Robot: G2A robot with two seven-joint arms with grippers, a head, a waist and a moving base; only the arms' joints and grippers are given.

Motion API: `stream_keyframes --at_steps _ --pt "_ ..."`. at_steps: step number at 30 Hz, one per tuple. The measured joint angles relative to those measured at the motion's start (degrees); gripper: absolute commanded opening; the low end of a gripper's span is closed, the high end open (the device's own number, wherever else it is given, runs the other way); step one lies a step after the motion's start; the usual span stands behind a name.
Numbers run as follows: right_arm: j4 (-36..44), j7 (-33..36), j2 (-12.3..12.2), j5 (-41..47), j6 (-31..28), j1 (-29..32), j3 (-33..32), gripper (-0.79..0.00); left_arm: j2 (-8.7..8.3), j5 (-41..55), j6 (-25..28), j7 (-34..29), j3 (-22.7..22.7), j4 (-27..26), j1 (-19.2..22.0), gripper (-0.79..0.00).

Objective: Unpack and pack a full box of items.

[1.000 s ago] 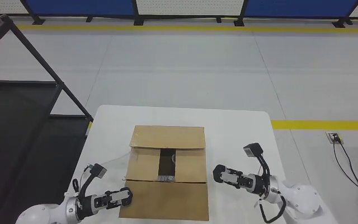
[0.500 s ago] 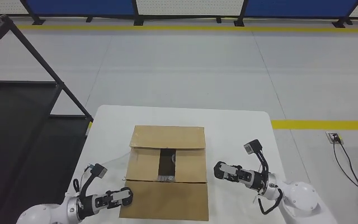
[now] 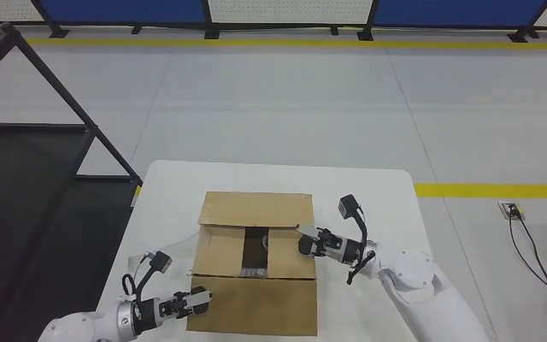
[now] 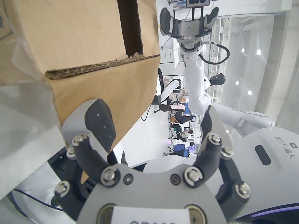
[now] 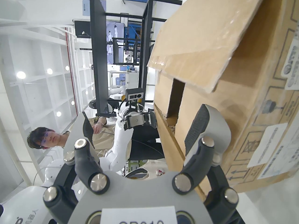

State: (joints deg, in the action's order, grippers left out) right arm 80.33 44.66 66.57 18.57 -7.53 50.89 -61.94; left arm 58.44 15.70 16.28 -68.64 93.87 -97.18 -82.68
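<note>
Cardboard box (image 3: 256,209) between left gripper (image 3: 203,297) and right gripper (image 3: 302,242) — both spread open

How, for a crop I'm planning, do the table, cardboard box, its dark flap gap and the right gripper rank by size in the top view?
1. table
2. cardboard box
3. dark flap gap and right gripper: about alike, so unranked.

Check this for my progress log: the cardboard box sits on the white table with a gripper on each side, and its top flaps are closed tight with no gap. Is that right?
Not quite. The cardboard box sits on the white table with the left gripper and right gripper on either side, but the top view shows a dark gap between its top flaps.
</note>
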Motion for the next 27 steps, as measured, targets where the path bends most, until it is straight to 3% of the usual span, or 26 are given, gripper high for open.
stream_keyframes --at_steps 19,27 --pt "-8.7 -16.5 4.8 -2.3 1.6 -13.2 7.5 0.000 -0.85 4.0 2.7 -0.4 1.8 -3.1 -3.8 0.000" --pt "-10.2 -17.2 5.4 -2.8 0.8 -14.4 8.4 0.000 -0.85 3.9 2.7 -0.4 1.8 -3.1 -3.7 0.000"
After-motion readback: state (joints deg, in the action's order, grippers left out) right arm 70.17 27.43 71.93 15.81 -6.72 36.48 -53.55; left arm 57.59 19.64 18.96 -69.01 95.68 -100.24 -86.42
